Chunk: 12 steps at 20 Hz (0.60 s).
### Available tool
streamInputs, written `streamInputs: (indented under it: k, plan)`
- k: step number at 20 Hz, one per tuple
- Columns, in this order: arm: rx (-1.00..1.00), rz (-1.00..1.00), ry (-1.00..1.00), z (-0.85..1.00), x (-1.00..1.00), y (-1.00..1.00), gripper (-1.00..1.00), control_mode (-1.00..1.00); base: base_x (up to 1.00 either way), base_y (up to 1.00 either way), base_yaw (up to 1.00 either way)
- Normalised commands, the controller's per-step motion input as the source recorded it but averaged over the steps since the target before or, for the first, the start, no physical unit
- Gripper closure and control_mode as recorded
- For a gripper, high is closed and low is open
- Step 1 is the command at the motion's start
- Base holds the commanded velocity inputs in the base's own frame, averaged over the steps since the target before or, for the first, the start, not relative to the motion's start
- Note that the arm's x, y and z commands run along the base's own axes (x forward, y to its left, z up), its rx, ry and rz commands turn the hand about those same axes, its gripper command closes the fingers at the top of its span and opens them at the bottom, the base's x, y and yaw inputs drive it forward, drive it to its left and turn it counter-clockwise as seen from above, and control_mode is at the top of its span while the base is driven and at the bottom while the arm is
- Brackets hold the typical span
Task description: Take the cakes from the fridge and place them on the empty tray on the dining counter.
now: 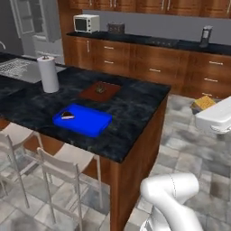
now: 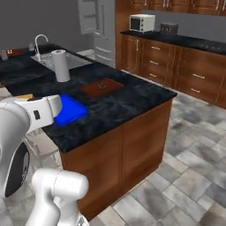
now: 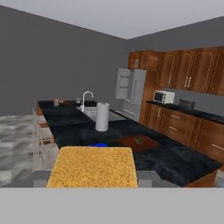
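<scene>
orange-tan cake [image 3: 92, 166] — clamped in hand [image 3: 92, 178]

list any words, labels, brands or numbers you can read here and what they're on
No readable text anywhere.
microwave: front panel shows no legible label or digits.
fridge: no display or marking can be made out.
paper towel roll, blue tray, orange-tan cake between the gripper tips: plain, no print.

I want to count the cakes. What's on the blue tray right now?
One dark brown cake slice sits near the blue tray's left end. The rest looks bare in the left base view. The orange cake is between the gripper's fingers.
</scene>
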Motion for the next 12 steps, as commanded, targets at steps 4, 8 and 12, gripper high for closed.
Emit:
streamInputs:
  k: [4, 8, 12]
  plan:
    - [0.0, 0.0, 0.0, 0.0, 0.0, 0.0, 1.0, 1.0, 0.66, -0.87, 0.57]
    - [0.0, 0.0, 0.0, 0.0, 0.0, 0.0, 1.0, 1.0, 0.72, -0.79, 0.58]
    - [0.0, 0.0, 0.0, 0.0, 0.0, 0.0, 1.0, 1.0, 0.71, -0.61, 0.59]
